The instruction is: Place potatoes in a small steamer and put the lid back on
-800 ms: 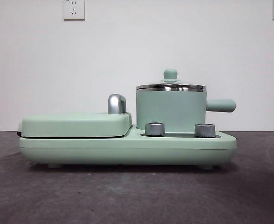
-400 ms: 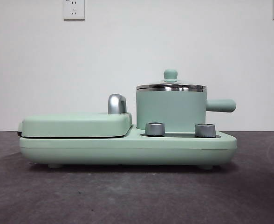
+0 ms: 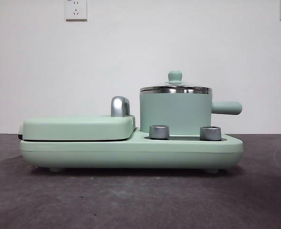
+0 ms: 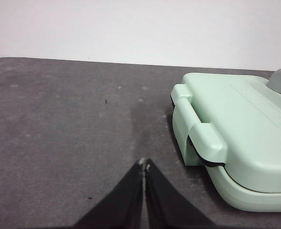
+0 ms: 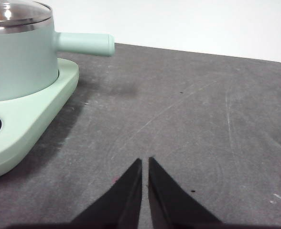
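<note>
We see the small steamer [image 3: 175, 113] standing on the right part of a mint-green cooking base [image 3: 131, 151], with its side handle [image 3: 225, 108] pointing away from the griddle side. The glass lid [image 3: 175, 88] sits flat on the steel rim, its green knob on top. In the right wrist view a bit of orange-brown shows through the glass at the edge of the picture, so we judge that the potato is probably inside already, but we cannot be sure. If so, the task looks finished or almost finished.

Beside the pot, the flat griddle cover [image 3: 78, 127] lies closed on the left part of the base, with its chrome handle [image 3: 120, 106] next to the pot wall. Two silver dials [image 3: 159, 132] are at the front of the base.

Both arms wait apart from the appliance. The right gripper [image 5: 145, 162] hangs over the bare tabletop [image 5: 202, 124] on the handle side, its jaws nearly closed and holding nothing. The left gripper [image 4: 144, 164] is near the griddle end, jaws closed and empty.
</note>
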